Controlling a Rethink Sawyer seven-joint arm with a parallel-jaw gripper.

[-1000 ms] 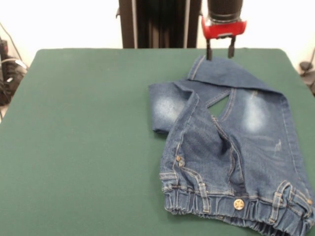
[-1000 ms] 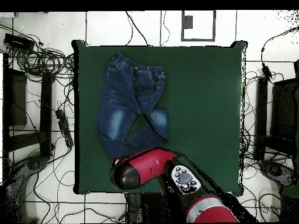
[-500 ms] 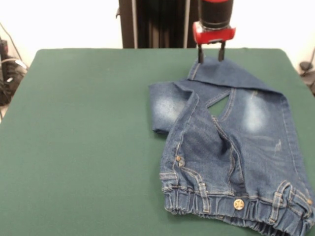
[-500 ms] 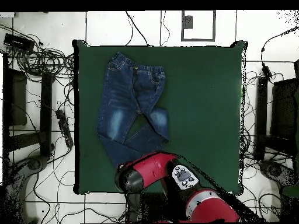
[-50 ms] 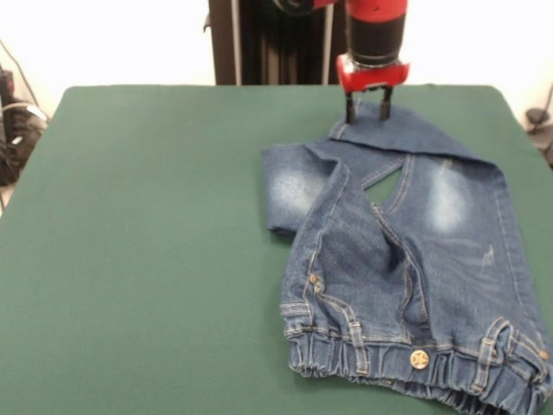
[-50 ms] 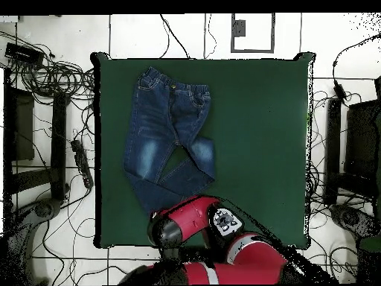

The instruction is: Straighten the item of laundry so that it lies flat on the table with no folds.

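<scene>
as the tool has dropped onto the folded leg hem of the jeans, its prongs stand wide apart, gripping nothing yet; a grasp looks imminent.

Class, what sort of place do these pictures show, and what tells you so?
Probably a robotics lab: a red arm over a green table, cables across a tiled floor, and jeans laid out.

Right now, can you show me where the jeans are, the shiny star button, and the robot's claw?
jeans (image 5: 449,259): front view, on the upper leg panel.
star button (image 5: 420,359): front view, on the button's centre at the waistband.
gripper (image 5: 367,108): front view, midway between its two open fingertips.
</scene>
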